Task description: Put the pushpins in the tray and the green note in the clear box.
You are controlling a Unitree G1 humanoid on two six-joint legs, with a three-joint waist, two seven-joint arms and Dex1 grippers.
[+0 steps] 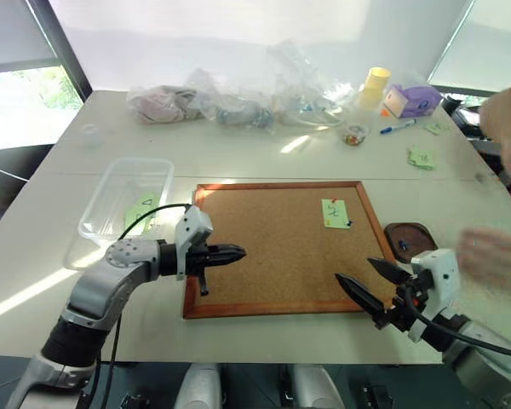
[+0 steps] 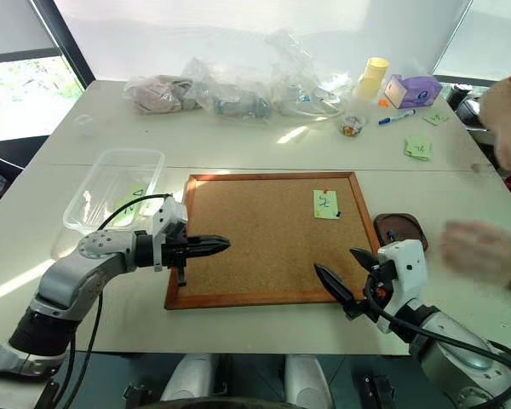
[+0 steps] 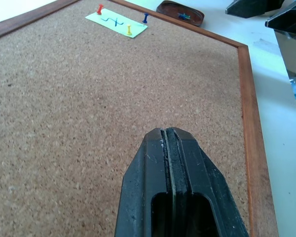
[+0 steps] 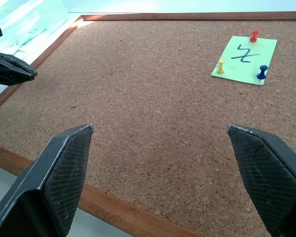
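Note:
The green note (image 4: 244,59) with a dark squiggle sits on the corkboard (image 1: 272,247), toward its far right corner. Three pushpins hold it: red (image 4: 254,35), yellow (image 4: 221,65) and blue (image 4: 261,72). The dark-brown tray (image 1: 422,232) lies just right of the board with a blue pin (image 3: 185,16) in it. The clear box (image 1: 111,183) stands left of the board and holds another green note (image 1: 140,209). My left gripper (image 1: 234,253) is shut and empty over the board's left part, pointing right. My right gripper (image 1: 355,270) is open and empty above the board's near right corner.
A person's hands (image 1: 494,256) hover at the right, close to the tray. Plastic bags (image 1: 238,106), a yellow cup (image 1: 376,85), a purple box (image 1: 413,100), a marker (image 1: 398,127), a small bowl (image 1: 354,135) and loose green notes (image 1: 422,158) lie along the back.

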